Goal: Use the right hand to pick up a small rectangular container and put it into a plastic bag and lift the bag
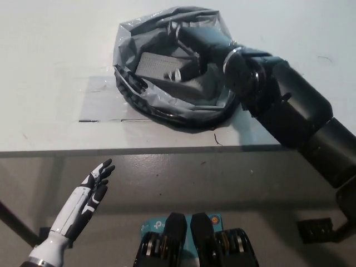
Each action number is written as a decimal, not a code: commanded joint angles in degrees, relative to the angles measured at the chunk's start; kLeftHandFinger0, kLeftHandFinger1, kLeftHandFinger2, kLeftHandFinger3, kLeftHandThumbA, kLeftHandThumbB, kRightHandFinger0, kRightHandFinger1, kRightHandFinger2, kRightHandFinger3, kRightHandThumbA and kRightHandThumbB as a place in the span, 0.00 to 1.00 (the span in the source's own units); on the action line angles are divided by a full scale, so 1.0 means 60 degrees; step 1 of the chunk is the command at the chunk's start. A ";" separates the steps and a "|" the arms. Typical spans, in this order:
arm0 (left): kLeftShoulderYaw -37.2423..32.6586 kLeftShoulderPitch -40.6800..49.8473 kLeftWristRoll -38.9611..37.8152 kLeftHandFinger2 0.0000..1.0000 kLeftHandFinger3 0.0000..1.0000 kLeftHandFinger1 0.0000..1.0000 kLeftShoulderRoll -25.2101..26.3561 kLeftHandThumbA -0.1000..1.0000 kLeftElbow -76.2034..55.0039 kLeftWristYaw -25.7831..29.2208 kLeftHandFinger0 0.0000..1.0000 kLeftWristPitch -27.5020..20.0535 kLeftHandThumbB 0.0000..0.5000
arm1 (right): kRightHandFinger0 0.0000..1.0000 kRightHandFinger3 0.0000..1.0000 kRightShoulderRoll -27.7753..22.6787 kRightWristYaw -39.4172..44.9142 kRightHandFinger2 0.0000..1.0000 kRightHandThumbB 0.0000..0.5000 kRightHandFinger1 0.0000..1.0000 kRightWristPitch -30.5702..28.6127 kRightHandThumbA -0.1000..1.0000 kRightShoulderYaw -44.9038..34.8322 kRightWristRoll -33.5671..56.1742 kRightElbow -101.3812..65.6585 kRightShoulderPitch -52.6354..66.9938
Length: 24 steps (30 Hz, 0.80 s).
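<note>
We had only one view, from the camera on the robot's head, so no part of the scene was shared with a second view. It looked steeply down and forward. The white bench (55,83) filled the upper half of the frame, its near edge running nearly level across the middle, and the grey floor (183,183) lay below it in the lower half. The camera sat fairly near: the plastic bag (167,108) at upper centre took up a good part of the bench top. The black right arm (289,117) entered from the right edge, and the white left hand (83,206) showed at lower left, over the floor.
</note>
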 commanded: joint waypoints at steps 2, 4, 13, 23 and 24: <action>-0.0025 -0.0121 0.0109 1.00 1.00 1.00 0.0207 1.00 -0.0159 -0.0068 1.00 -0.0232 0.48 | 1.00 1.00 -0.0112 -0.2199 1.00 0.61 1.00 -0.1469 0.91 -0.1394 -0.0469 -0.0723 -0.0695; -0.0025 -0.0113 0.0065 1.00 1.00 1.00 0.0191 1.00 -0.0162 -0.0082 1.00 -0.0201 0.47 | 1.00 1.00 -0.0168 -0.2292 1.00 0.58 1.00 -0.1444 0.91 -0.1752 -0.0458 -0.0869 -0.0832; -0.0072 -0.0088 0.0172 1.00 1.00 1.00 0.0257 1.00 -0.0134 -0.0094 0.99 -0.0375 0.45 | 1.00 1.00 -0.0310 -0.3035 1.00 0.56 1.00 -0.1906 0.83 -0.2327 -0.0923 0.0611 -0.0904; -0.0104 -0.0091 0.0280 1.00 1.00 1.00 0.0275 1.00 -0.0144 -0.0076 0.99 -0.0427 0.43 | 1.00 1.00 -0.0030 -0.3329 1.00 0.66 1.00 -0.1959 0.82 -0.2234 -0.0935 0.3017 -0.0962; -0.0108 -0.0076 0.0276 1.00 1.00 1.00 0.0266 1.00 -0.0146 -0.0072 0.98 -0.0443 0.43 | 1.00 1.00 0.0013 -0.3346 1.00 0.69 1.00 -0.2010 0.83 -0.2230 -0.0907 0.3203 -0.0961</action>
